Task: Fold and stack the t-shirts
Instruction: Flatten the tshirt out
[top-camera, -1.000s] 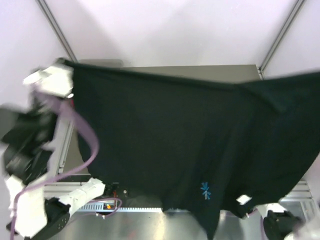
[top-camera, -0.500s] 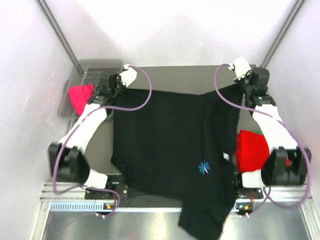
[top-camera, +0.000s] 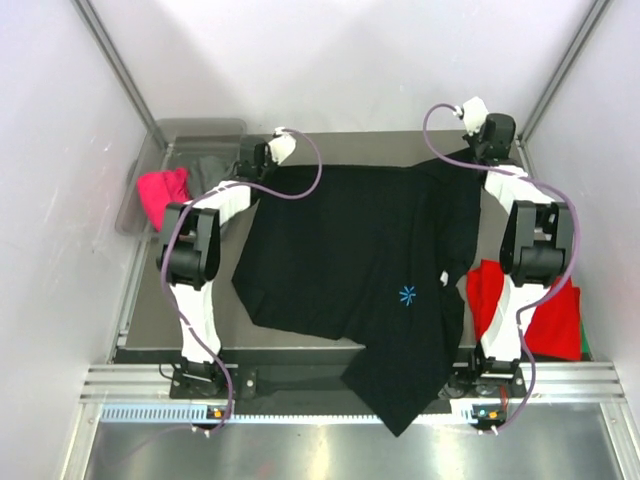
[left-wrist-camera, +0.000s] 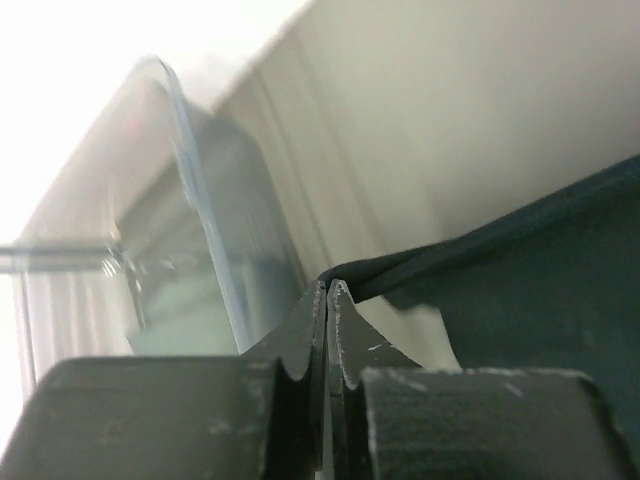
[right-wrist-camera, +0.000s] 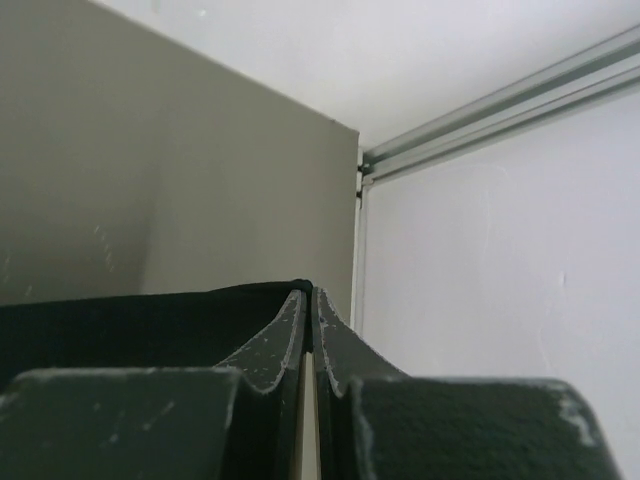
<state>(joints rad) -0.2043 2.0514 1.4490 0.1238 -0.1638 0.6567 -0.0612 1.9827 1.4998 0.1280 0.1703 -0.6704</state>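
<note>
Flanking the black t-shirt (top-camera: 350, 250), red shirt (top-camera: 553, 318) right, plastic tub (top-camera: 200, 126) left

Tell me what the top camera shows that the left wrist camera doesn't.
Only the top view shows the whole black t-shirt held up by its far corners, its blue starburst mark, the red t-shirt on the right, the pink t-shirt in the tub, and the right gripper at the far right corner. Only the left wrist view shows up close that the left gripper is shut on the shirt's edge. Both show the black cloth, the translucent tub and the grey table.
</note>
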